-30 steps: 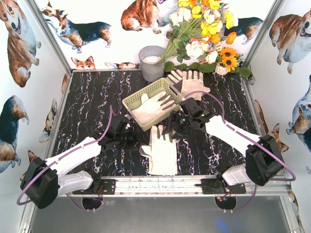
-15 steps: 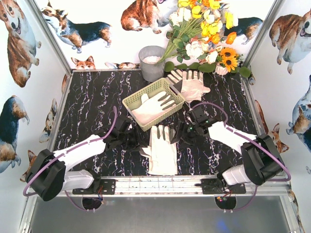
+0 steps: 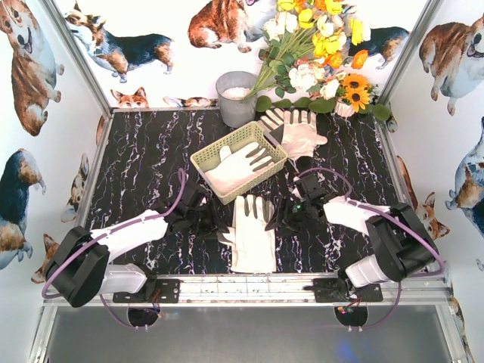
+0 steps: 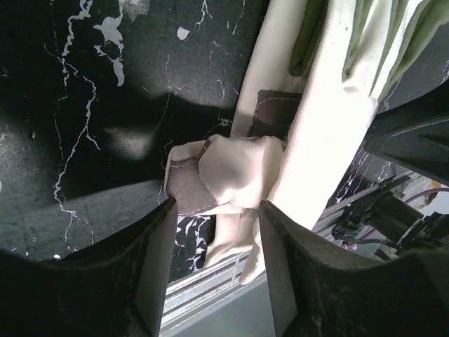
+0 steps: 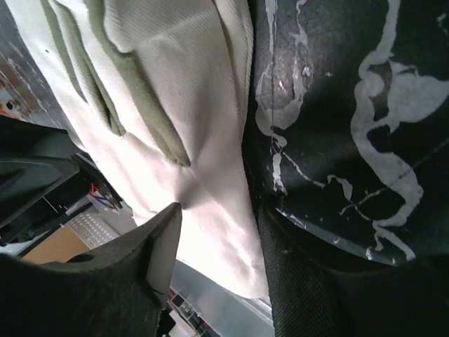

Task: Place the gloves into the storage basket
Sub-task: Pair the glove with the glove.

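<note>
Top external: glove (image 3: 252, 238) flat on bench (image 3: 144, 166), long axis 12–6, fingers toward storage basket (image 3: 208, 155) at 12; left end effector (image 3: 218, 224) at its 9, right end effector (image 3: 278, 219) at its 3, equally near; I read both jaws apart, straddling glove edges.

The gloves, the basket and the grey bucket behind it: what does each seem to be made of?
The gloves look like woven cotton-type cloth, matt cream: fine ribbing and soft folds show. The basket seems moulded plastic, pale yellow-green, with regular lattice walls. The bucket looks like dull grey metal, perhaps galvanised; painted plastic cannot be excluded.
</note>
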Tool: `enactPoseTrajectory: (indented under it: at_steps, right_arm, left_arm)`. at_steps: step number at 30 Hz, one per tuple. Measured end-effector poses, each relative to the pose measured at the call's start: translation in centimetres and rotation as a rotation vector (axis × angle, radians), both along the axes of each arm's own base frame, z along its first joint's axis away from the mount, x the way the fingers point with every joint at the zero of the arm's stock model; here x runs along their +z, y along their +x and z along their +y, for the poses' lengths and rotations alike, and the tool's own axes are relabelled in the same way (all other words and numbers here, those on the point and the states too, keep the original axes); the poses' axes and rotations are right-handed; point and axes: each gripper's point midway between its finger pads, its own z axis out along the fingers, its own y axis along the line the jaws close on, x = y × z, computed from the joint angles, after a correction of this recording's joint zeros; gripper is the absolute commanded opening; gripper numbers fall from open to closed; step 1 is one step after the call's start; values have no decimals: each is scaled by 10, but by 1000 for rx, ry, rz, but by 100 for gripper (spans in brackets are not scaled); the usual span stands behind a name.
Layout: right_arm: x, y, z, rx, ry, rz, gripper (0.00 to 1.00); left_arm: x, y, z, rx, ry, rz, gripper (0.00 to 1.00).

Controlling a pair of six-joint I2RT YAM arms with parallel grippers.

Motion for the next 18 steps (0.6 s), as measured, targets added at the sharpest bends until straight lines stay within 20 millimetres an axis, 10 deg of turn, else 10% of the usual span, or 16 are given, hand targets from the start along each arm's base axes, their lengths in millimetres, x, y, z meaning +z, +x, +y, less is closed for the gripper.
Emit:
enactPoseTrajectory:
  at_steps: [13, 18]
  right_arm:
    - [-12, 0, 8, 5, 42, 34, 0]
    - [-3, 1, 8, 5, 54, 6, 0]
  left_arm:
    - [-9, 3, -2, 4, 0, 1, 8]
    - [-9, 5, 0, 11, 12, -8, 0]
